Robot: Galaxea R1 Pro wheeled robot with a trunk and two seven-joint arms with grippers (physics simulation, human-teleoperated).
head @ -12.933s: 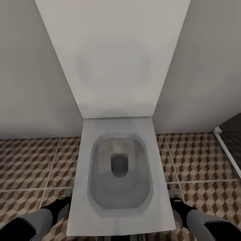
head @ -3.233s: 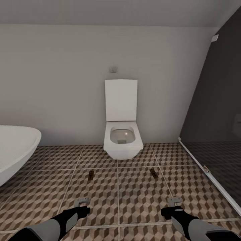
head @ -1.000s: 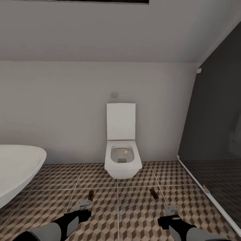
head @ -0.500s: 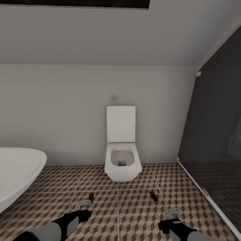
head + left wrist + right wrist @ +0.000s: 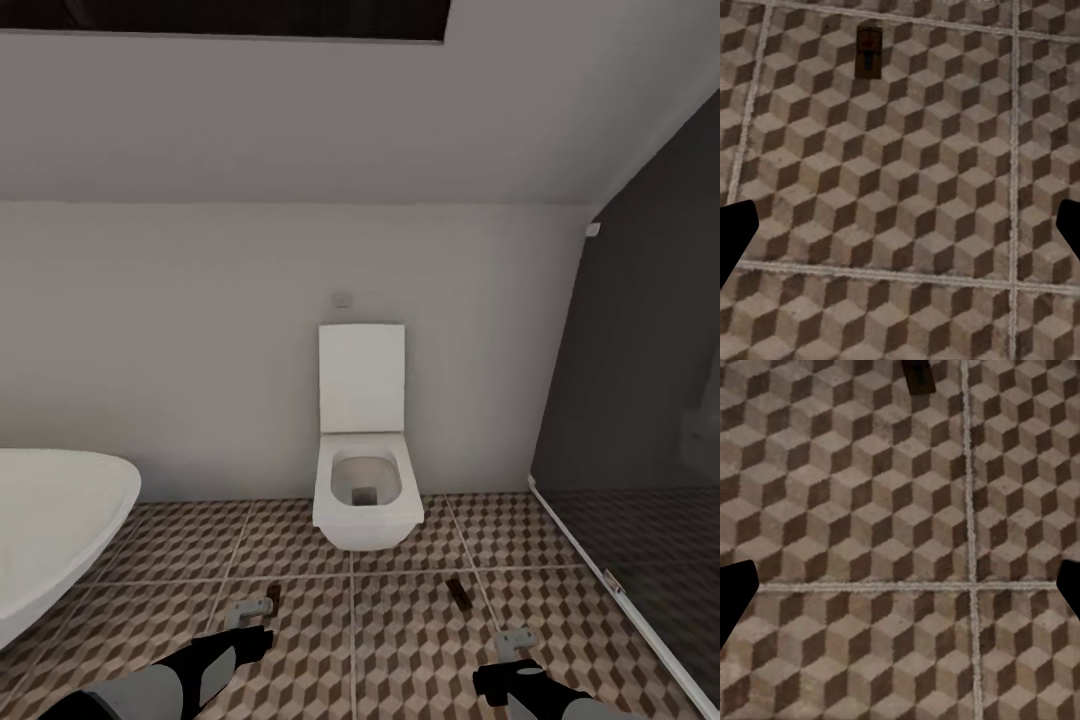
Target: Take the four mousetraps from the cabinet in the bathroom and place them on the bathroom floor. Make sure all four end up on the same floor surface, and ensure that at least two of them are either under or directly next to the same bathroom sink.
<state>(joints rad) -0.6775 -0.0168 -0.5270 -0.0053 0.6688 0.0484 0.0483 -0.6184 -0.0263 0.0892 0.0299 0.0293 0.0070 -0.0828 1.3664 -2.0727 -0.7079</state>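
Here, two mousetraps [image 5: 459, 592] lie ahead of both empty, parted jaws on the bathroom floor [image 5: 400, 650] before a toilet [image 5: 367, 490]; likely next: fetching the rest

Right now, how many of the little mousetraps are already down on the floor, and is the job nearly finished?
Two small flat tan mousetraps lie on the brown cube-patterned tiled floor, one ahead of the left tool, one ahead of the right tool. They sit in front of the white toilet. Both tools are open and empty. Left to do: the other two traps, and getting two beside a sink.
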